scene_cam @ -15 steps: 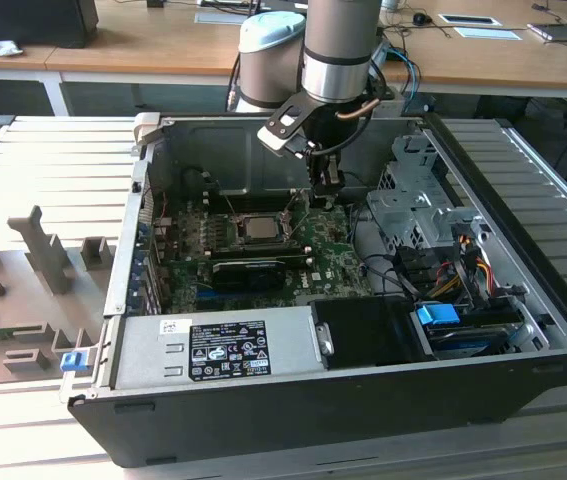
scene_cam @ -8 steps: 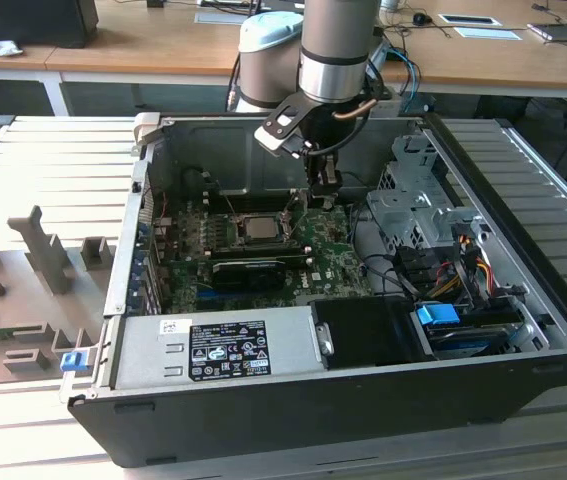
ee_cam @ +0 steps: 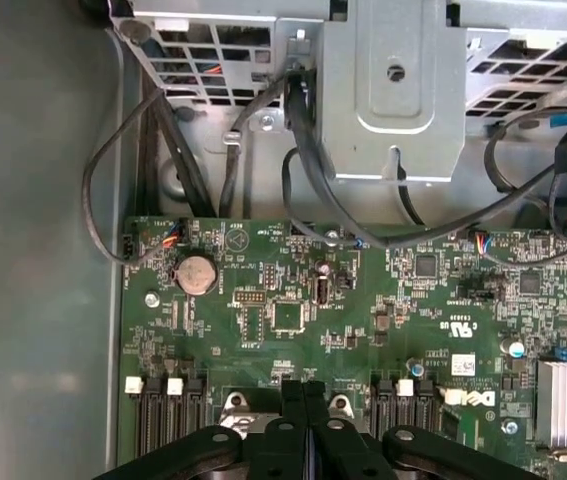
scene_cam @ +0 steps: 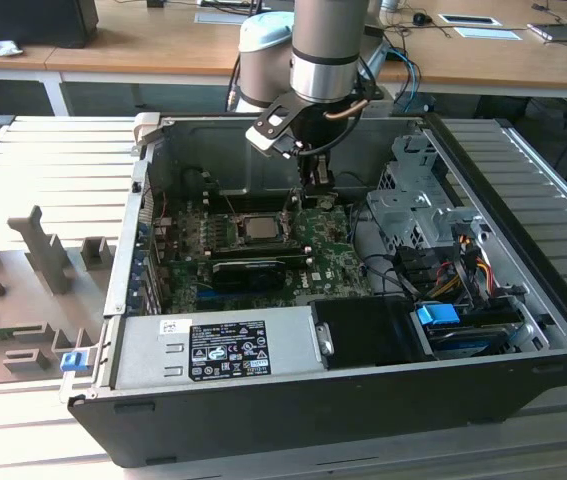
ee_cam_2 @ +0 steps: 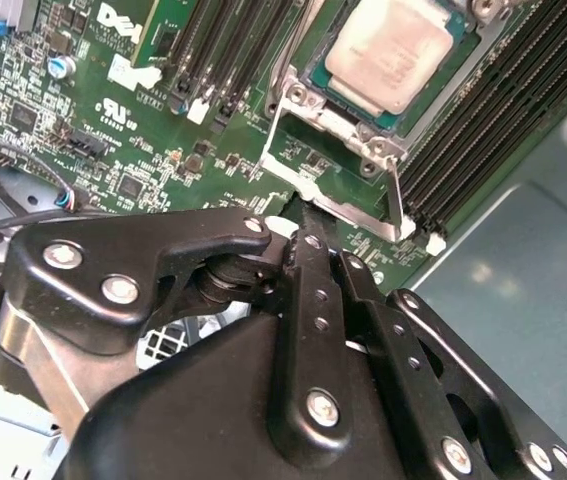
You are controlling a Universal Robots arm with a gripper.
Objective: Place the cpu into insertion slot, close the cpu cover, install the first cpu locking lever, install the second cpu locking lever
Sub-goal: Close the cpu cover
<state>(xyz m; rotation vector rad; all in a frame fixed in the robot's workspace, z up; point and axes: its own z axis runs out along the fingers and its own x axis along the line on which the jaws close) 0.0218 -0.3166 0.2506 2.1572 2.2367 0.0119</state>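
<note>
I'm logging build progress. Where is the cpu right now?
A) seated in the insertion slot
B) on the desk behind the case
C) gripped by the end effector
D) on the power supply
A: in the second wrist view the cpu lies silver top up inside the insertion slot, clear of the end effector.

Motherboard (ee_cam: 293, 300), green with fine pale print; on it, cpu (ee_cam_2: 403, 55) pale silver-grey, cpu cover (ee_cam_2: 395, 200) bare silvery, memory slots (ee_cam_2: 233, 50) black with white clips; above it, gripper (ee_cam_2: 304, 214) matte black.
</note>
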